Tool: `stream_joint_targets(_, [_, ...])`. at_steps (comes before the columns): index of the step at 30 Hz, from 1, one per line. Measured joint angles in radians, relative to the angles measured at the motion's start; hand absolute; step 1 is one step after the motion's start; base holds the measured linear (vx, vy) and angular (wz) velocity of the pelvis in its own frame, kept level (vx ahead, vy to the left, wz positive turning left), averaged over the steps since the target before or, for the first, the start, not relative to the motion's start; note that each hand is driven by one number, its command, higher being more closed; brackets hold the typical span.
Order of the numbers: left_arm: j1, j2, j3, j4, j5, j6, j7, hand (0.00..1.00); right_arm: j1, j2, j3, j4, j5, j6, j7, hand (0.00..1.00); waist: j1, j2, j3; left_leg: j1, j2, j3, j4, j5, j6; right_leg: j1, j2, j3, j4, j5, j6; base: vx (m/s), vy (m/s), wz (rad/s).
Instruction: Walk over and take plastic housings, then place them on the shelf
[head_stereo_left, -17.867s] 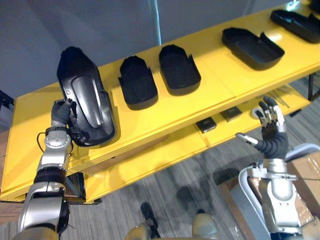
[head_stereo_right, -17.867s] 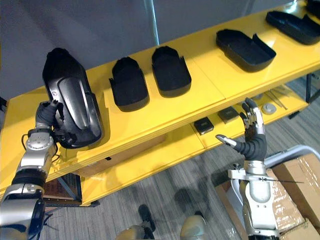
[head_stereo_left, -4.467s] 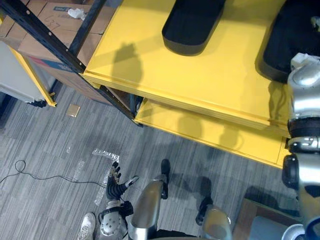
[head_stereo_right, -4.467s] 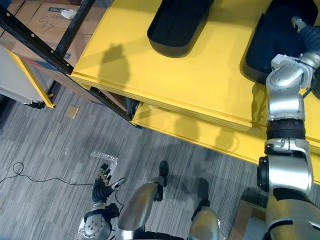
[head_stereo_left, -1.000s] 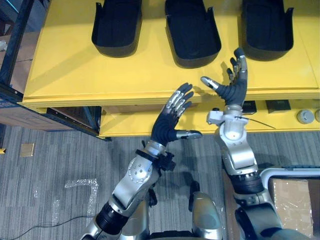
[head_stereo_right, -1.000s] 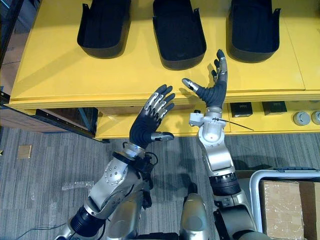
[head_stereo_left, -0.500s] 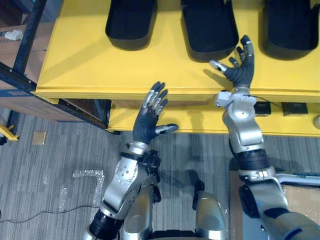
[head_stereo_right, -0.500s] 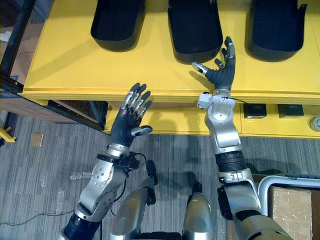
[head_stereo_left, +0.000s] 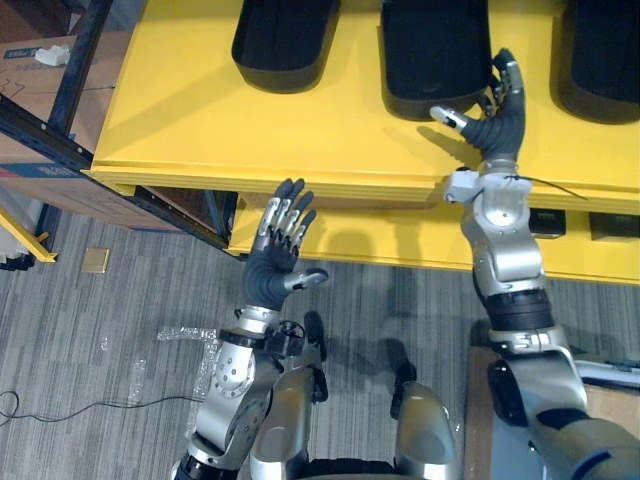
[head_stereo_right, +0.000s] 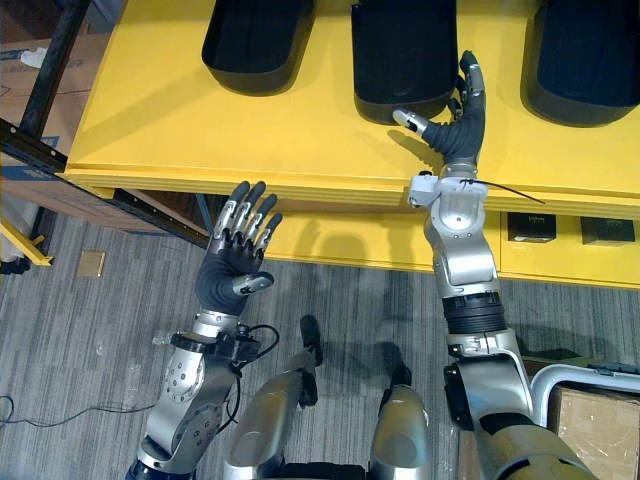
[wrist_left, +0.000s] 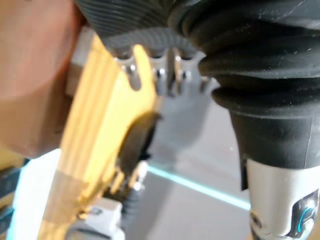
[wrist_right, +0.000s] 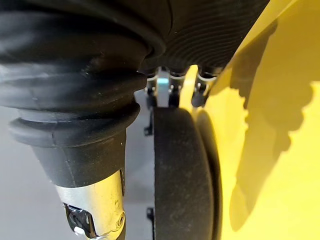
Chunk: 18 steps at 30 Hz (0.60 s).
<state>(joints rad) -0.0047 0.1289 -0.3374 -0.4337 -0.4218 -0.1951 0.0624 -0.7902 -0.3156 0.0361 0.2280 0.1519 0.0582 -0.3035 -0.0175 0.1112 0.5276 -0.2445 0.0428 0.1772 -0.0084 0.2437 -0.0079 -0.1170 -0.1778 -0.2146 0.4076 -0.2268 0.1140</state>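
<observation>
**Head views.** The yellow shelf is carrying 3 black plastic housings along the top of the frame: the left housing, the middle housing and the right housing. My right hand is hovering at the near end of the middle housing. Its fingers are straight and spread, its thumb is out, and it is gripping nothing. I cannot tell whether it is touching the housing. My left hand is hanging at lower left of centre, below the shelf's front edge, equally spread and empty.

**Risk, as I am judging it.** Reaching on with spread fingers could be shoving the middle housing deeper or skewing it toward its neighbours. Raising the left hand could be knocking it against the shelf edge.

**Wrist views.** The right wrist view is showing the housing's rounded end just past the fingertips, a closeness the head views are leaving unclear. The head views are giving the 3-housing layout.
</observation>
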Motion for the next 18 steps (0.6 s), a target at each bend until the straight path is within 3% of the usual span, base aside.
stream_joint_targets(5, [-0.043, 0.002, -0.040, 0.000, 0.010, 0.000, -0.001, 0.00, 0.003, 0.006, 0.037, -0.027, -0.028, -0.015, -0.025, 0.00, 0.000, 0.000, 0.000, 0.003, 0.004, 0.004, 0.000, 0.001, 0.000, -0.001, 0.004, 0.006, 0.002, 0.001, 0.002, 0.00, -0.013, -0.03])
stream_joint_targets(8, [-0.100, 0.001, -0.075, 0.006, 0.052, 0.001, 0.023, 0.00, 0.025, 0.016, 0.035, -0.135, -0.112, -0.062, -0.100, 0.00, 0.001, 0.000, 0.000, 0.018, 0.008, 0.025, -0.004, 0.001, 0.000, -0.001, 0.007, 0.026, 0.001, 0.003, 0.003, 0.01, -0.017, -0.17])
stream_joint_targets(10, [-0.197, 0.001, -0.071, 0.058, 0.129, 0.004, 0.117, 0.00, 0.087, 0.017, 0.025, -0.316, -0.170, -0.132, -0.162, 0.00, -0.026, 0.000, 0.000, 0.021, 0.009, 0.031, -0.004, 0.001, 0.002, -0.001, 0.008, 0.034, -0.003, 0.008, 0.006, 0.00, -0.009, -0.13])
stream_joint_targets(12, [-0.260, 0.001, -0.047, 0.105, 0.160, 0.017, 0.168, 0.00, 0.128, 0.020, 0.008, -0.399, -0.189, -0.157, -0.181, 0.00, -0.033, 0.000, 0.000, 0.025, 0.014, 0.041, -0.006, 0.000, 0.002, -0.002, 0.013, 0.045, -0.009, 0.014, 0.006, -0.01, -0.001, -0.20])
stream_joint_targets(15, [-0.424, 0.003, 0.073, 0.232, 0.187, 0.060, 0.268, 0.00, 0.282, 0.033, -0.067, -0.589, -0.245, -0.210, -0.206, 0.00, -0.062, -0.002, 0.000, 0.039, 0.026, 0.083, -0.021, -0.002, 0.003, -0.009, 0.024, 0.083, -0.037, 0.038, 0.006, -0.02, 0.021, -0.38])
stream_joint_targets(18, [-0.548, 0.034, 0.166, 0.375, 0.185, 0.114, 0.313, 0.00, 0.420, 0.039, -0.118, -0.661, -0.242, -0.217, -0.189, 0.00, -0.108, -0.007, 0.002, 0.048, 0.027, 0.123, -0.031, -0.005, 0.007, -0.023, 0.024, 0.121, -0.048, 0.053, 0.011, -0.01, 0.033, -0.37])
